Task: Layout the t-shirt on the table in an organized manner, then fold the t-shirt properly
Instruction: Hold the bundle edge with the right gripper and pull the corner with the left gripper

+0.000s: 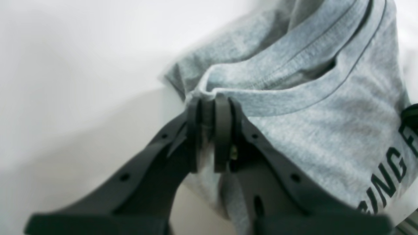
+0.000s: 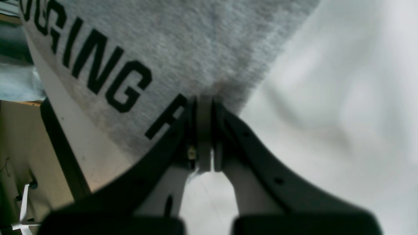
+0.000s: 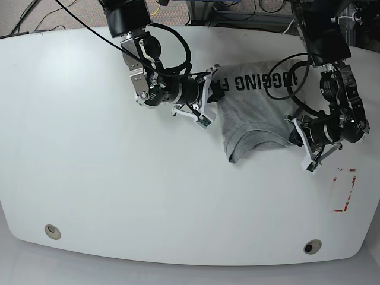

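The heather-grey t-shirt (image 3: 255,107) lies bunched on the white table (image 3: 119,178) toward the far right, its black lettering facing the far edge and its collar facing the front. My right gripper (image 3: 214,94) is shut on the shirt's left edge beside the lettering, and the wrist view shows the same pinch of the right gripper (image 2: 204,102) on the t-shirt (image 2: 196,42). At the shirt's right side my left gripper (image 3: 293,132) holds the cloth. Its wrist view has the left gripper (image 1: 210,107) shut on a fold of the t-shirt (image 1: 310,114) next to the ribbed collar.
A red tape rectangle (image 3: 344,190) marks the table near its right edge. Two small round holes (image 3: 52,230) (image 3: 312,245) sit near the front edge. Cables and both arm bases crowd the far edge. The table's far edge (image 2: 62,130) runs close to the lettering.
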You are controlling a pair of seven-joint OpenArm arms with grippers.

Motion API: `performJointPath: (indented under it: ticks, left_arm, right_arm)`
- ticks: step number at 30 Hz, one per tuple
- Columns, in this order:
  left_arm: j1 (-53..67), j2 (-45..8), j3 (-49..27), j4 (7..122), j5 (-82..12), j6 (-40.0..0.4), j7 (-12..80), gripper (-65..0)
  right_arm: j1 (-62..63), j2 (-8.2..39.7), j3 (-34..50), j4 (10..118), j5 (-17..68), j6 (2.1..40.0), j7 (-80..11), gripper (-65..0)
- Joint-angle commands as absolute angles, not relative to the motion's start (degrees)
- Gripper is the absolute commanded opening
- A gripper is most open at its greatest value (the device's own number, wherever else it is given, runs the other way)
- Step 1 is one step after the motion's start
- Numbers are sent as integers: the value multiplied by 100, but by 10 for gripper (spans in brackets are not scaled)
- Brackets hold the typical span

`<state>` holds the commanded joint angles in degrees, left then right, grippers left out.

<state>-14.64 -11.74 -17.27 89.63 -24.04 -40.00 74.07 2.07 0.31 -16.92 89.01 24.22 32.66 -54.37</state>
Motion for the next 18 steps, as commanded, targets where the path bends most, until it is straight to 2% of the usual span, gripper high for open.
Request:
performJointPath:
  ticks: [14,18]
  left_arm:
    - [-1657,-1191,-1719,8690,-2404,-4000,7415,-603]
    - [-1657,-1191,-1719,8690,-2404,-4000,7407,-603]
  right_arm:
    - [163,31,-1710,9323,2431,3275,-5490,-644]
    - [127,4,-1719,9675,2431,3275,-5807,-644]
